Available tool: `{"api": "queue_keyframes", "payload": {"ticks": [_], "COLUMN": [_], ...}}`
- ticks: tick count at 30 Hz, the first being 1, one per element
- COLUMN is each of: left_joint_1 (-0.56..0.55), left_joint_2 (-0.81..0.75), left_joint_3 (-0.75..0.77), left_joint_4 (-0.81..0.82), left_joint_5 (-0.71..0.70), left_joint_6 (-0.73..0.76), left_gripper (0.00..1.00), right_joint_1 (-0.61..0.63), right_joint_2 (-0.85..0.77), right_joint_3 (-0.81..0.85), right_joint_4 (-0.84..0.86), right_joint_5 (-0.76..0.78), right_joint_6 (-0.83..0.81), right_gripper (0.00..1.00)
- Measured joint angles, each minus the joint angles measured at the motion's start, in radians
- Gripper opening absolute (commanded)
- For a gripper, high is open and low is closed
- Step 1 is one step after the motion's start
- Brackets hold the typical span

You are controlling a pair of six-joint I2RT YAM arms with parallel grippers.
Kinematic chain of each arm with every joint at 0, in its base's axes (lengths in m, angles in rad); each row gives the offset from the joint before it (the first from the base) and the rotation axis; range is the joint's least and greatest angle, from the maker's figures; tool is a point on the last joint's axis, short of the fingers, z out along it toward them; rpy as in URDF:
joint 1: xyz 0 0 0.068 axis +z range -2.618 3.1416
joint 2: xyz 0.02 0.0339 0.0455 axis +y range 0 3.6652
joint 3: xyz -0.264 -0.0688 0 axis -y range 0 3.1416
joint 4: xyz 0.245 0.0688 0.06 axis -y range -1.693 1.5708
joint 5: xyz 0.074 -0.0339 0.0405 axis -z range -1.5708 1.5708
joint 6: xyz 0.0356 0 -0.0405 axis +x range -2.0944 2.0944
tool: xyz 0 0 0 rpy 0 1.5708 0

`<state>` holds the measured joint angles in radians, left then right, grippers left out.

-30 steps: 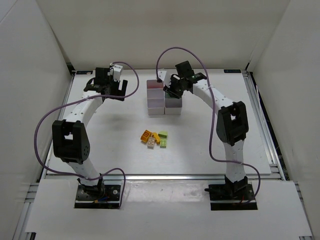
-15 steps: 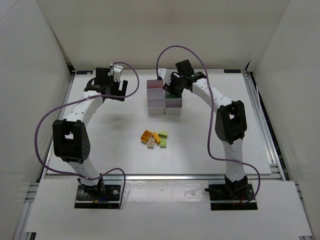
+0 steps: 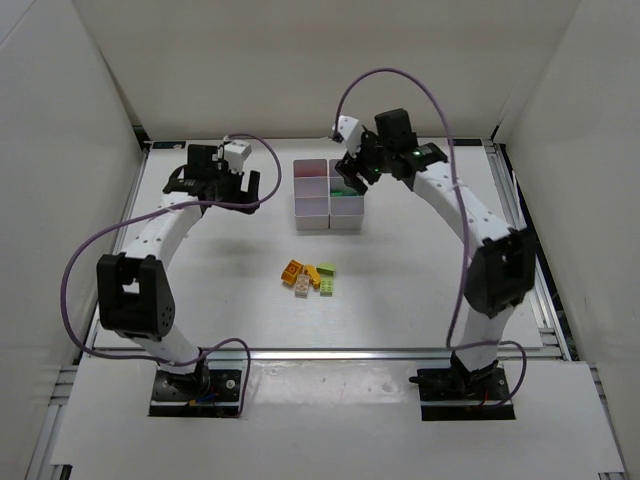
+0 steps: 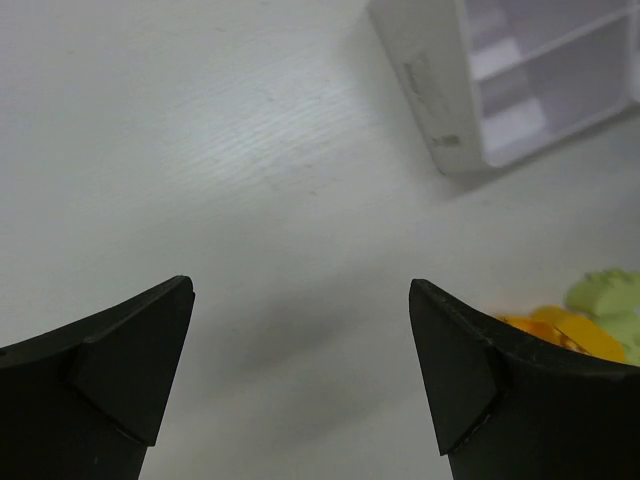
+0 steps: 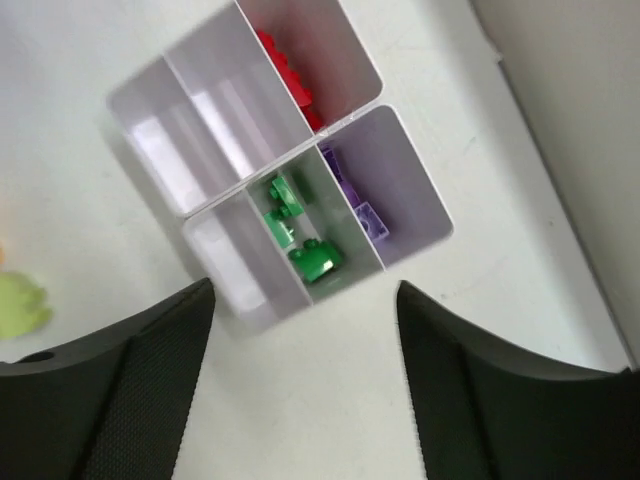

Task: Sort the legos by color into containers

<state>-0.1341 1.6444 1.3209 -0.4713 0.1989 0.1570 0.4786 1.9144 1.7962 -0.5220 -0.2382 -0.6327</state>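
The containers (image 3: 312, 212) form a white 2-by-3 block at the table's back centre. In the right wrist view the containers (image 5: 215, 100) hold red legos (image 5: 290, 75) in an end bin, purple legos (image 5: 358, 205) in the end bin beside it, and green legos (image 5: 302, 240) in the middle bin next to the purple. My right gripper (image 3: 352, 176) (image 5: 302, 300) hovers open above the block's far right side, holding nothing. Loose orange, yellow and lime legos (image 3: 308, 277) lie mid-table. My left gripper (image 3: 215, 182) (image 4: 300, 290) hangs open over bare table, left of the containers (image 4: 520, 90).
In the left wrist view, orange bricks (image 4: 555, 330) and a lime brick (image 4: 610, 295) show at the right edge. A lime brick (image 5: 18, 305) shows at the left edge of the right wrist view. White walls enclose the table on three sides.
My right gripper has opened and risen back and to the right from low over the containers. The left arm has shifted slightly.
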Motion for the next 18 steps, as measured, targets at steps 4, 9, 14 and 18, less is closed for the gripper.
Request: {"api": "queue_keyframes", "payload": {"ticks": [4, 9, 14, 18], "left_joint_1": [-0.012, -0.072, -0.216, -0.357], "left_joint_2": [-0.070, -0.138, -0.156, -0.156], "left_joint_3": [-0.029, -0.114, -0.240, -0.301], "left_joint_4": [-0.047, -0.055, -0.075, -0.089], "left_joint_5": [0.146, 0.206, 0.144, 0.053], "left_joint_6": [0.003, -0.009, -0.057, -0.118], "left_gripper": [1.00, 0.95, 0.92, 0.92], "right_joint_1": [-0.039, -0.155, -0.266, -0.282], "right_joint_2": [-0.210, -0.286, -0.229, -0.214], "right_joint_3": [-0.106, -0.205, -0.277, -0.296], "right_joint_4": [0.014, 0.028, 0.009, -0.002], "right_joint_5": [-0.019, -0.046, -0.060, -0.063], "right_joint_6": [0.137, 0.278, 0.362, 0.377], "right_gripper": [0.89, 0.91, 0.91, 0.91]}}
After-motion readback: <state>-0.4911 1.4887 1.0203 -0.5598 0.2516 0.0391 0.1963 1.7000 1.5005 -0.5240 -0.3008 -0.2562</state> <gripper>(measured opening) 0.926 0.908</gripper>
